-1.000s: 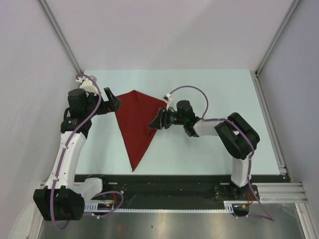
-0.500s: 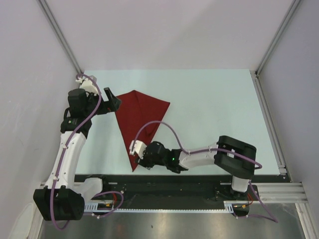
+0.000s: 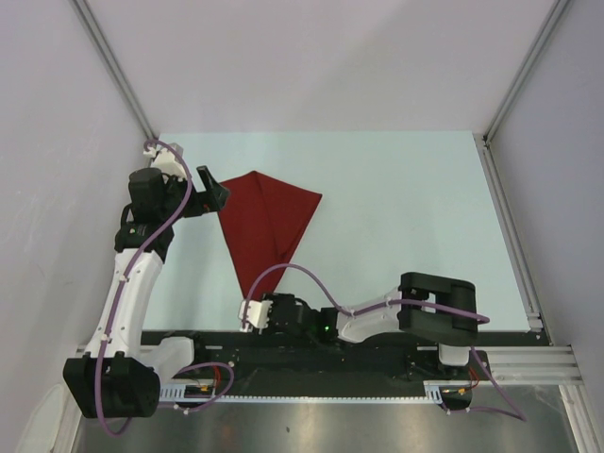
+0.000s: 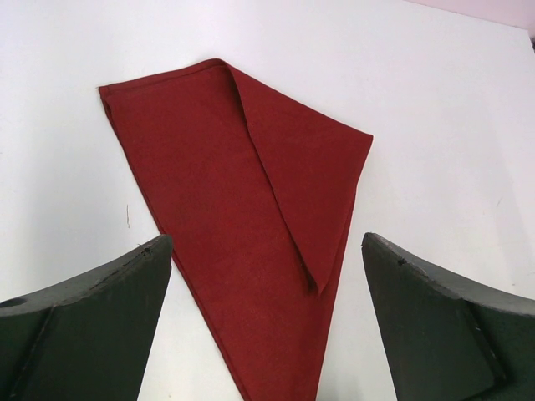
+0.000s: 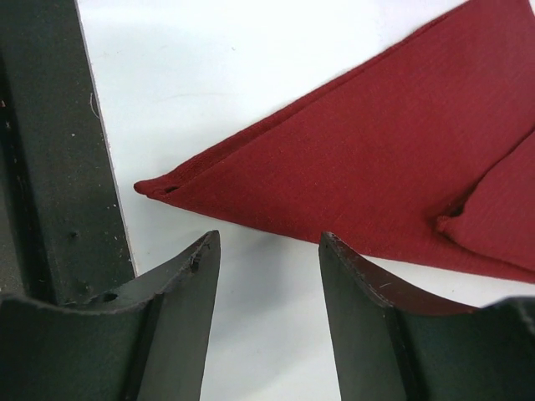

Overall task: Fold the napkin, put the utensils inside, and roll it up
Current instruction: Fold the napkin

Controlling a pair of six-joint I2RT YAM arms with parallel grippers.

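Observation:
The dark red napkin [image 3: 267,219] lies folded into a long triangle on the pale table, its narrow tip pointing toward the front edge. My left gripper [image 3: 215,195] hovers open at the napkin's far left corner. In the left wrist view the napkin [image 4: 217,184] stretches out between and beyond that gripper's [image 4: 263,246] wide-spread fingers. My right gripper [image 3: 257,311] sits low at the front edge over the napkin's near tip. In the right wrist view this gripper [image 5: 266,244] is open and empty, just short of the napkin [image 5: 376,159] edge. The utensils are out of view.
A black rail [image 3: 377,344] runs along the table's front edge, and it also shows beside the right fingers as a black rail [image 5: 50,167]. Aluminium frame posts [image 3: 514,236] and grey walls close in the table [image 3: 406,208] on three sides.
My right arm swung from the napkin's right edge down to its near tip at the front edge, its jaws widening a little. The left arm and napkin stayed put.

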